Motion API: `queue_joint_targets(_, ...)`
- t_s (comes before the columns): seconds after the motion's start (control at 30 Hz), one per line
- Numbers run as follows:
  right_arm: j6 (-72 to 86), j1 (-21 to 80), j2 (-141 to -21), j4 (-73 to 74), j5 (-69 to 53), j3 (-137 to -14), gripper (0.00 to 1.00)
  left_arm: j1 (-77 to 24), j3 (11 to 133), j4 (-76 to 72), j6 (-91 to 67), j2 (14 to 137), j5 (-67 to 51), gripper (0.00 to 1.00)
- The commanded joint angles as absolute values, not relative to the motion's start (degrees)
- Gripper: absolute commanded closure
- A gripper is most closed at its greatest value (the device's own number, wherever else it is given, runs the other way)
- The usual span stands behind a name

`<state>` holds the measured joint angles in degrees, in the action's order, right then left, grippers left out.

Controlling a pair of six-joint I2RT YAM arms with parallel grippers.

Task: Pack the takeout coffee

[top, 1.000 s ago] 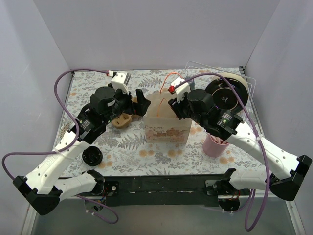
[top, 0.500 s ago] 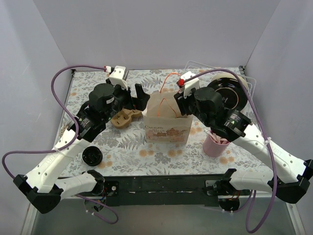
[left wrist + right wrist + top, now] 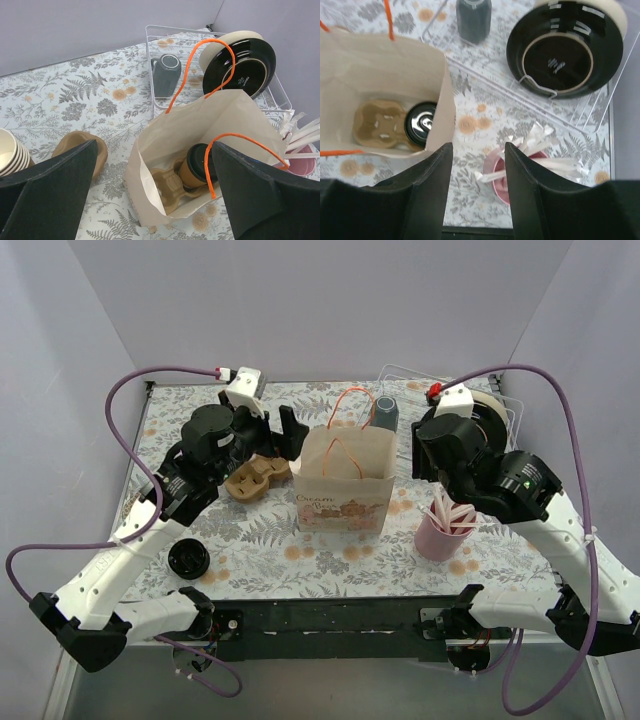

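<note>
Takeout coffee (image 3: 421, 122) inside the paper bag (image 3: 345, 475)
It stands in a cardboard cup carrier (image 3: 377, 125) on the bag's floor; left gripper (image 3: 155, 145) gapes wide, right gripper (image 3: 477, 147) half-parted, both empty.

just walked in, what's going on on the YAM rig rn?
The takeout coffee sits inside the paper bag, lid on, next to a cardboard carrier on the bag's bottom. Both claws are open and hold nothing. The left claw hovers beside the bag's open top. The right claw hangs above the table between the bag and the pink cup. The packing doesn't look done yet.
</note>
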<state>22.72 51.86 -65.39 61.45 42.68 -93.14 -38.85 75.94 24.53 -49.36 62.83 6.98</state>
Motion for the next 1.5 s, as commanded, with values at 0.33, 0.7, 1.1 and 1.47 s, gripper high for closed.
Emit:
queue_joint_targets(0.33,32.8,51.4,-59.4,71.9,26.7,-76.6,0.46,-38.8,78.6,21.7,-45.6,60.2,9.8,0.02)
queue_joint_targets(0.7,28.7,50.5,-64.3,68.1,31.7,-71.2,0.44,-38.8,78.5,21.6,-45.9,58.7,10.6,0.02)
queue_joint_targets(1.1,22.4,44.4,-67.4,63.1,32.2,-69.1,0.56,-38.8,79.3,21.9,-45.0,59.5,10.8,0.02)
queue_joint_targets(1.47,18.6,42.6,-68.0,66.3,31.4,-75.7,0.89,-38.8,79.1,22.0,-44.1,59.6,11.1,0.02)
